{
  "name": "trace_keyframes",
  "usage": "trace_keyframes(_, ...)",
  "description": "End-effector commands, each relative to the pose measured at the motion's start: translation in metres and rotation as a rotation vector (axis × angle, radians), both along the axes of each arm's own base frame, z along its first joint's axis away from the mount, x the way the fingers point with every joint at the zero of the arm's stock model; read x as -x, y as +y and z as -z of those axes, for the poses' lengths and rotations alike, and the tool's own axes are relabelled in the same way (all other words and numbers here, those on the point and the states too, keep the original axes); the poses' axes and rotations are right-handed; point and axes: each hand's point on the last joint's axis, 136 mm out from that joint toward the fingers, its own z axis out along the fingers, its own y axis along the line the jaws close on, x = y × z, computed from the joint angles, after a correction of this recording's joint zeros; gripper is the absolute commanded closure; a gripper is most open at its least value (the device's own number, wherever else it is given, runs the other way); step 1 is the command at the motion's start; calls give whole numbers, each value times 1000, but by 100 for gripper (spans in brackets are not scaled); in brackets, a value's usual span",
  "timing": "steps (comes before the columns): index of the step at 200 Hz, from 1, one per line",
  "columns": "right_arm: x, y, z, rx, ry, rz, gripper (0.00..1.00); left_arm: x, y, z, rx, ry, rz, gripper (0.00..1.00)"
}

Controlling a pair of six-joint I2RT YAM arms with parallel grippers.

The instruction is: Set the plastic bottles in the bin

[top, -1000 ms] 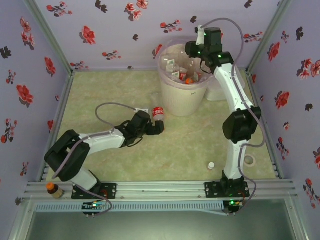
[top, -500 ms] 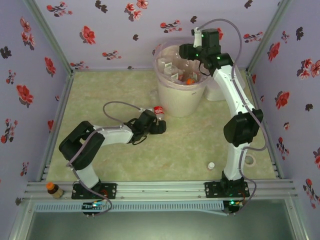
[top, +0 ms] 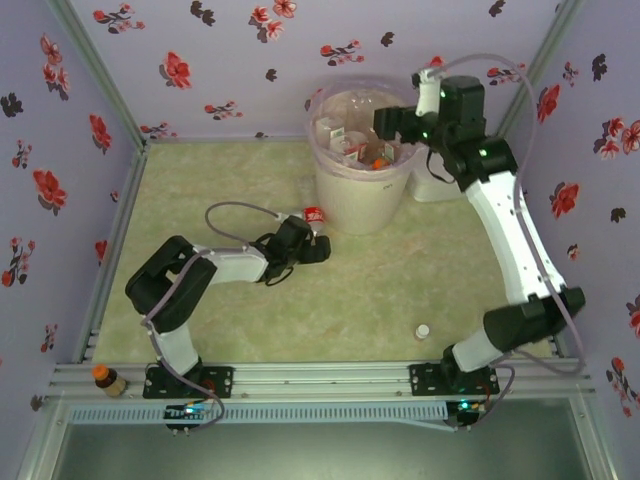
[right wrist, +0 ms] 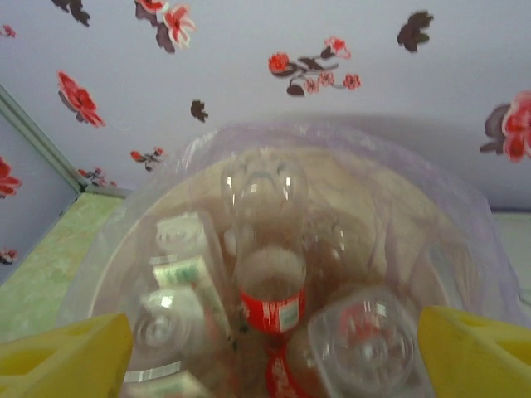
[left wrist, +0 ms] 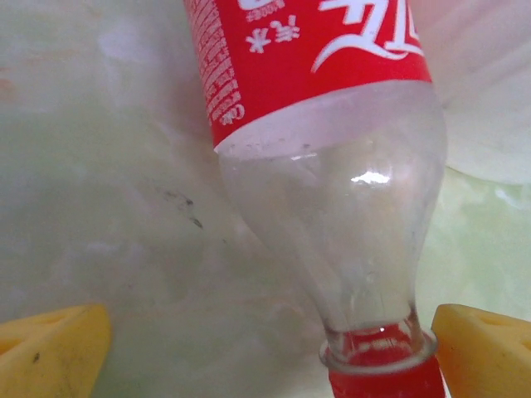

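Lying bottle [left wrist: 332,207], cap toward left tool [left wrist: 265,348], base toward bin [top: 360,200]

I see lilac walls [top: 230,50] with red and dark flowers [top: 176,68], pale green marbled table [top: 230,180], cream bin [top: 360,205], pinkish liner [right wrist: 452,199], clear bottle [left wrist: 332,224], red label [left wrist: 307,58] and cap [left wrist: 383,386], my yellow left fingertips [left wrist: 50,352].

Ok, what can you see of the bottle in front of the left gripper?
The red-labelled bottle is clear plastic, seemingly empty, with white lettering and a red cap. It lies on its side on the table, cap toward the left gripper, whose open yellow fingers flank its neck. Its far end lies by the bin; contact unclear.
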Motion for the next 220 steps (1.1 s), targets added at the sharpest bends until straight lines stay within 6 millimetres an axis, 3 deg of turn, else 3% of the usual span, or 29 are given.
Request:
trace_keyframes(1,22,2,7,-69,3,-6,10,-19,-1,-2,2,-29,-37,0)
trace_keyframes(51,93,-9,38,-136,-25,-42,4,-29,11,16,-8,-11,-70,5)
trace_keyframes(82,132,-20,76,-144,-13,-48,1,-31,16,20,0,-14,-81,17)
trace_keyframes(120,166,-26,125,-177,43,-64,1,-31,25,21,5,-5,-108,30)
trace_keyframes(160,172,-29,163,-237,107,-28,1,-32,34,11,20,-49,-122,44)
trace_keyframes(197,163,-20,173,-275,135,-48,1,-32,52,0,85,-129,-158,63)
trace_keyframes(220,158,-12,182,-301,173,-65,0,-31,62,-21,88,-201,-145,76)
